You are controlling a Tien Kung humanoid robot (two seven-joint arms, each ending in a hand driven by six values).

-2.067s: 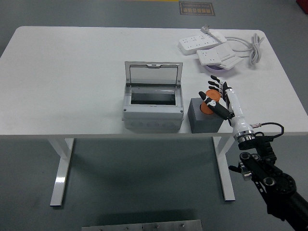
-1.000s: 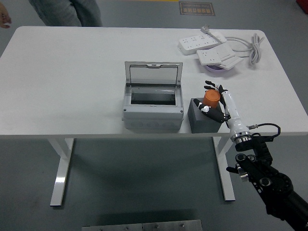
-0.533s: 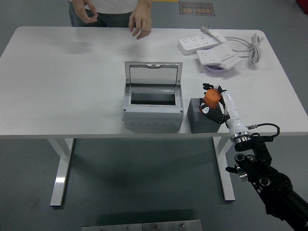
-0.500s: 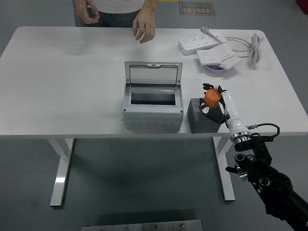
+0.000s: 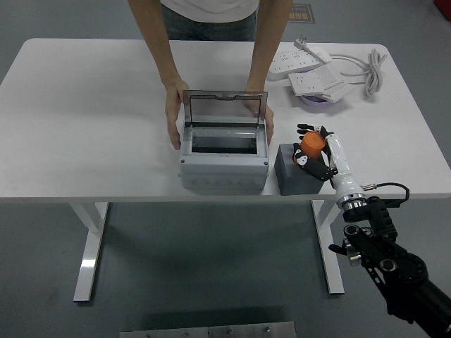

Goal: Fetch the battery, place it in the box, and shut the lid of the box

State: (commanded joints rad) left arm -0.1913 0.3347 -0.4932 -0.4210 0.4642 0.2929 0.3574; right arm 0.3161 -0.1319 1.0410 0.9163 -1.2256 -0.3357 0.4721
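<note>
The grey box (image 5: 223, 162) stands in the middle of the table with its clear lid (image 5: 224, 107) raised upright at the back. My right hand (image 5: 311, 148) is shut on the orange battery (image 5: 311, 144), which still stands on the dark grey block (image 5: 299, 173) to the right of the box. A person stands at the far side; the person's hands (image 5: 173, 123) grip both sides of the box.
White power strips (image 5: 296, 62) with a coiled cable (image 5: 366, 70) lie at the back right, beside a purple bowl (image 5: 318, 103) under one strip. The white table's near edge (image 5: 106, 196) runs just in front of the box.
The person has stepped up to the table and laid both hands on the sides of the box. My right hand holds the battery still standing on the block, almost where it was half a second ago.
</note>
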